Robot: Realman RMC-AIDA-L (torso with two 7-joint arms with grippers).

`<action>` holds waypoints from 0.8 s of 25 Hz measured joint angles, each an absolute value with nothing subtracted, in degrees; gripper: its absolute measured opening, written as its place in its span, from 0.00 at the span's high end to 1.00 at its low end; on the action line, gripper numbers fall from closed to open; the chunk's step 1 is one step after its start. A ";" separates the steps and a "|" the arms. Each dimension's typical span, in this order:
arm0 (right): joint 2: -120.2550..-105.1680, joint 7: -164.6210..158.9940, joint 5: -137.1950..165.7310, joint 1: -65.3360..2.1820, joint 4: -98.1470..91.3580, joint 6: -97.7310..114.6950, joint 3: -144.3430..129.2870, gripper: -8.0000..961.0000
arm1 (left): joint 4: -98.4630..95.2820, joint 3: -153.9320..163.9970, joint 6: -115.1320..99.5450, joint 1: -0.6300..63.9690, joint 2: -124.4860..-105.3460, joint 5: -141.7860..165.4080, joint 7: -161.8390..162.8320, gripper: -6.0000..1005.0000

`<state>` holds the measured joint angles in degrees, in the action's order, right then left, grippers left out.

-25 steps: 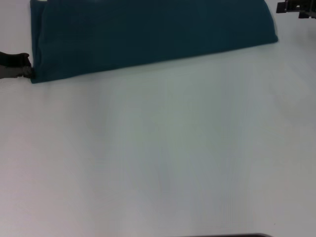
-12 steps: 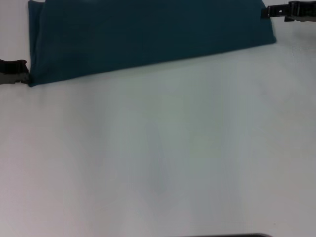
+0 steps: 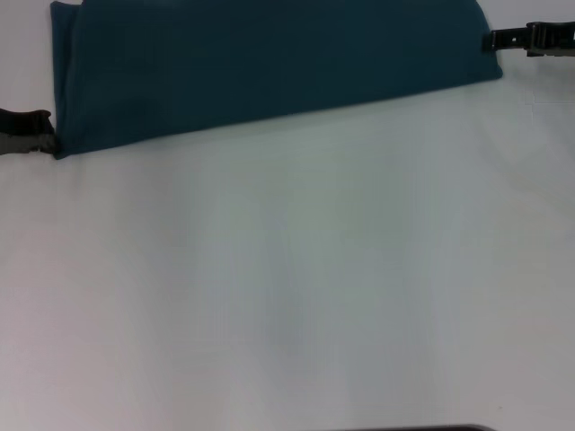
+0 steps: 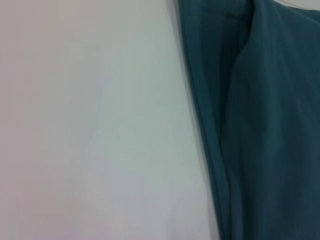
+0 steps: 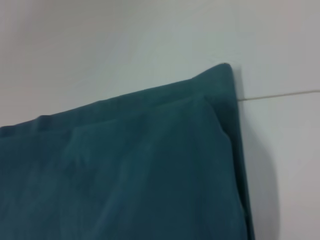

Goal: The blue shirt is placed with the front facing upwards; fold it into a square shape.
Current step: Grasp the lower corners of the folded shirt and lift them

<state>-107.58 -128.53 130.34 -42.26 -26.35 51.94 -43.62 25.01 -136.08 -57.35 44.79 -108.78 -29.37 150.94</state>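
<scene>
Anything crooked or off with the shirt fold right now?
The blue shirt lies askew: its near edge slants across the table. The left gripper and right gripper sit at its opposite ends. No damage visible.

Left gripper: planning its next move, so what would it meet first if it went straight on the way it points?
Probably the blue shirt: the left gripper points at its near left corner, right beside it; contact is unclear.

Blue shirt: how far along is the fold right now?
Done: the blue shirt lies folded into a long band, stacked layers showing along its edge in both wrist views. In hand: the left end effector sits at its near left corner and the right end effector beside its right end. Left: folding the band across into a square.
</scene>
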 joint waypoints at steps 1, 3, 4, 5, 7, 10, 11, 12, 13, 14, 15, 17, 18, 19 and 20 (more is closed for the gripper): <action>-107.60 -128.52 130.53 -42.36 -26.05 51.50 -43.64 0.03 | 25.03 -136.07 -57.46 44.82 -108.79 -29.36 150.95 0.99; -107.61 -128.32 130.75 -42.61 -25.40 50.88 -43.65 0.03 | 25.08 -136.04 -57.99 44.95 -108.81 -29.38 150.95 0.99; -107.63 -128.17 130.76 -42.76 -25.05 50.64 -43.66 0.03 | 25.11 -136.04 -58.27 45.00 -108.82 -29.44 150.94 0.99; -107.69 -128.07 130.77 -42.93 -24.78 50.37 -43.67 0.03 | 25.13 -136.03 -58.48 45.07 -108.83 -29.47 150.92 0.99; -107.90 -127.90 130.86 -43.28 -24.35 49.82 -43.71 0.03 | 25.18 -136.02 -58.66 45.29 -108.84 -29.57 150.92 0.99; -108.29 -127.85 130.98 -43.73 -24.18 48.85 -44.00 0.03 | 25.22 -136.01 -58.98 45.69 -108.84 -29.63 151.00 0.99; -108.44 -127.84 130.99 -43.86 -24.18 48.52 -44.15 0.03 | 25.22 -136.01 -59.05 45.77 -108.84 -29.63 151.02 0.99; -108.58 -127.84 131.00 -44.00 -24.17 48.19 -44.31 0.03 | 25.23 -136.01 -59.14 45.84 -108.84 -29.61 151.08 0.99; -108.73 -127.83 131.01 -44.17 -24.13 47.82 -44.45 0.03 | 25.25 -136.01 -59.14 45.88 -108.83 -29.61 151.15 0.99; -108.83 -127.83 131.01 -44.31 -24.02 47.44 -44.57 0.03 | 25.32 -136.01 -59.16 45.93 -108.83 -29.61 151.23 0.99; -108.87 -127.82 131.03 -44.43 -23.88 47.11 -44.71 0.03 | 25.45 -136.02 -59.16 45.98 -108.83 -29.60 151.29 0.99; -108.99 -127.81 131.04 -44.81 -23.20 46.30 -45.06 0.03 | 25.74 -136.06 -59.16 46.02 -108.84 -29.51 151.37 0.99; -109.01 -127.81 131.04 -44.96 -22.92 45.99 -45.27 0.03 | 25.86 -136.08 -59.16 46.04 -108.86 -29.45 151.40 0.99; -109.05 -127.80 131.04 -45.10 -22.62 45.64 -45.48 0.03 | 25.86 -136.08 -59.16 46.04 -108.86 -29.45 151.40 0.99; -109.09 -127.79 131.05 -45.20 -22.40 45.36 -45.65 0.03 | 25.90 -136.12 -59.16 46.05 -108.90 -29.44 151.41 0.99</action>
<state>-109.09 -127.79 131.05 -45.19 -22.40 45.36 -45.65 25.90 -136.12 -59.16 46.04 -108.90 -29.44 151.41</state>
